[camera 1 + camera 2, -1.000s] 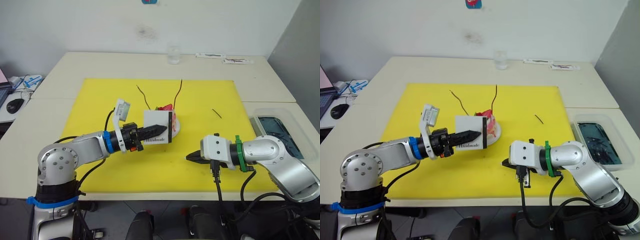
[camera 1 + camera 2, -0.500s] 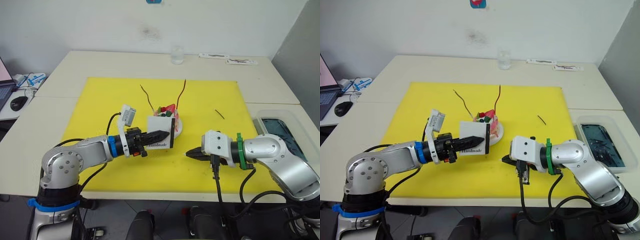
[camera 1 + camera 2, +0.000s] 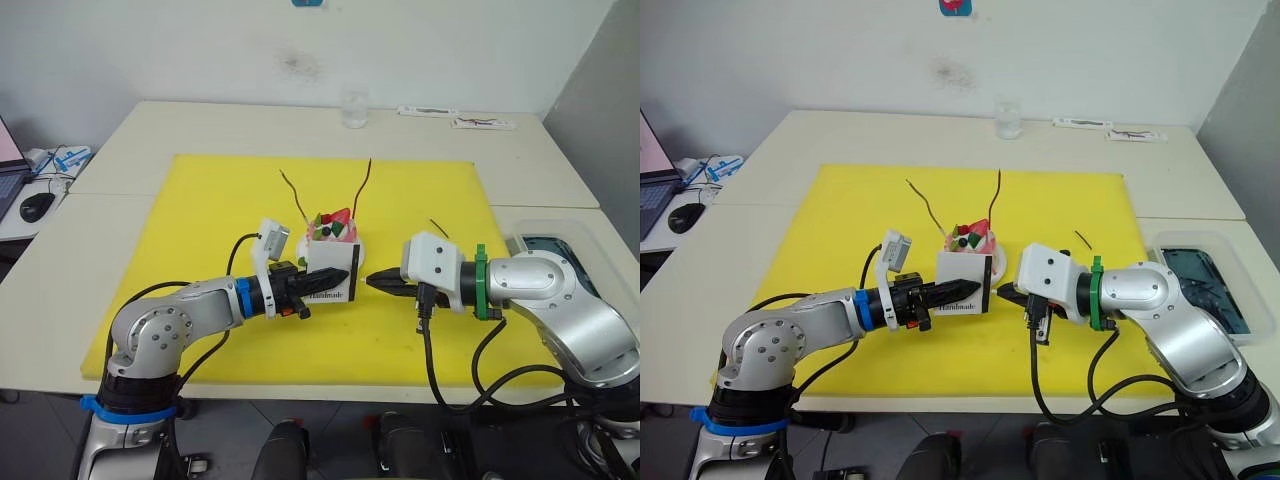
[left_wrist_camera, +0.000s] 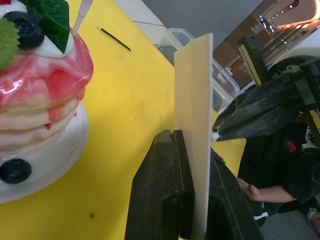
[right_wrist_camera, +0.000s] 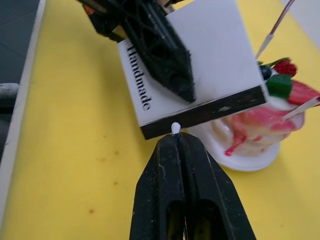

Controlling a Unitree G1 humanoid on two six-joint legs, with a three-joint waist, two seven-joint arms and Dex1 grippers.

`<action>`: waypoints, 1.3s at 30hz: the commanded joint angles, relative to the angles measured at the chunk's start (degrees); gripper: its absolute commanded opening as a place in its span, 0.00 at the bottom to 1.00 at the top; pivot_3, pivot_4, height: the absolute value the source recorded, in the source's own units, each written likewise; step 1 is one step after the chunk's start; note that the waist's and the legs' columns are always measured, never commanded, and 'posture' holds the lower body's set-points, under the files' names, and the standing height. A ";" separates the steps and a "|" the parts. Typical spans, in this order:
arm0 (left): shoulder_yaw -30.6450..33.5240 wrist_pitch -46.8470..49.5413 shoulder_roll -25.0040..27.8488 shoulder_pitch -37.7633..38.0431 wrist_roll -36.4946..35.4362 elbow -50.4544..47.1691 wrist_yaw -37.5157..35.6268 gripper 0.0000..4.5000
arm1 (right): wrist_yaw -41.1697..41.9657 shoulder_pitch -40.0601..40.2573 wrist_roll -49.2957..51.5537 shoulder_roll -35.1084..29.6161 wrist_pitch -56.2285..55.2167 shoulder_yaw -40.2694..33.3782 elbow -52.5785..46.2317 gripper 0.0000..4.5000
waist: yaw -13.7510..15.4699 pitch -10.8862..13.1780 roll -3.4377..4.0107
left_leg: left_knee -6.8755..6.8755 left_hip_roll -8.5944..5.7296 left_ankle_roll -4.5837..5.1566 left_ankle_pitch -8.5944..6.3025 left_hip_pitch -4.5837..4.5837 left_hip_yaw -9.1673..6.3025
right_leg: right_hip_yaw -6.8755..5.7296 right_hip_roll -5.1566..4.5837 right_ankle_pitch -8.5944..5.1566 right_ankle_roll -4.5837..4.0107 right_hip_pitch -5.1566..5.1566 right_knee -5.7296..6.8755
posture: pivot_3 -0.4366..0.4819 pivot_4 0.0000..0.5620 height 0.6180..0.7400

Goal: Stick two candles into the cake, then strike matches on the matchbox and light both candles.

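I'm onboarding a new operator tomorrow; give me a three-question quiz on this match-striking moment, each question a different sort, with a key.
1. True or false: both candles already stand in the cake.
2. Multiple choice: the left gripper is shut on (A) a candle, (B) the matchbox, (C) the cake's plate.
3. Fill in: the white tip of the match in the right gripper sits at the box's black ____ strip.

Key: 1 true; 2 B; 3 striking. The left gripper holds the matchbox upright in front of the cake. A second match lies on the yellow mat, on the cake's right.
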 commanded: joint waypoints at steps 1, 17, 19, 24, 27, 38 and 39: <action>0.12 -0.61 -0.39 -1.09 -0.20 -1.01 -0.80 0.00 | -1.19 -1.30 -1.49 0.44 -1.90 0.48 0.23 0.01 | 0.00 0.00 0.00 | 0.00 0.00 0.00 0.00 -0.01 0.00 | 0.00 0.00 0.00 0.00 0.00 0.00 | 0.48 0.27 1.00; 0.57 0.37 -1.89 -1.32 -1.67 -1.41 -0.14 0.00 | -0.56 -2.22 -5.79 1.42 -6.02 4.20 3.81 0.01 | -0.02 0.00 0.00 | 0.00 0.00 0.00 0.00 0.00 0.00 | 0.00 0.00 0.00 0.00 0.00 0.00 | 0.48 0.27 1.00; 0.67 0.47 -2.11 -1.42 -1.89 -1.43 -0.03 0.00 | -0.46 -2.33 -6.23 1.57 -6.44 4.58 4.23 0.01 | -0.03 0.00 0.00 | 0.00 0.00 0.00 0.00 0.00 0.00 | 0.00 0.00 0.00 0.00 0.00 0.00 | 0.48 0.27 1.00; 0.67 0.94 -3.30 -1.57 -2.72 -1.73 0.55 0.00 | -0.28 -2.76 -7.15 2.59 -6.98 5.65 4.99 0.01 | -0.03 0.00 0.00 | 0.00 0.00 0.00 0.00 0.00 0.00 | 0.00 0.00 0.00 0.00 0.00 0.00 | 0.48 0.27 1.00; 0.65 0.45 -4.92 -2.08 -2.68 -1.60 1.10 0.00 | 0.70 -2.46 -7.39 2.84 -7.17 7.22 4.88 0.01 | -0.03 0.00 0.00 | 0.00 0.00 0.00 0.00 0.00 -0.01 | -0.01 0.00 0.00 0.00 0.00 0.01 | 0.48 0.27 1.00; 10.75 4.28 -1.12 -8.85 -14.48 0.78 7.61 0.00 | 6.85 4.51 -6.06 -3.34 -7.30 7.23 -1.16 0.01 | -0.96 0.00 0.04 | -0.01 -0.02 0.00 0.00 0.04 0.05 | 0.06 -0.04 0.01 0.01 -0.03 0.01 | 0.48 0.27 1.00; 10.57 4.79 0.14 -7.79 -14.75 -0.06 7.22 0.00 | 6.81 4.26 -5.53 -3.48 -6.91 6.20 -1.12 0.01 | -1.13 0.00 0.04 | -0.02 -0.01 0.00 0.00 0.11 0.06 | 0.08 -0.01 0.00 0.01 0.01 0.02 | 0.48 0.27 1.00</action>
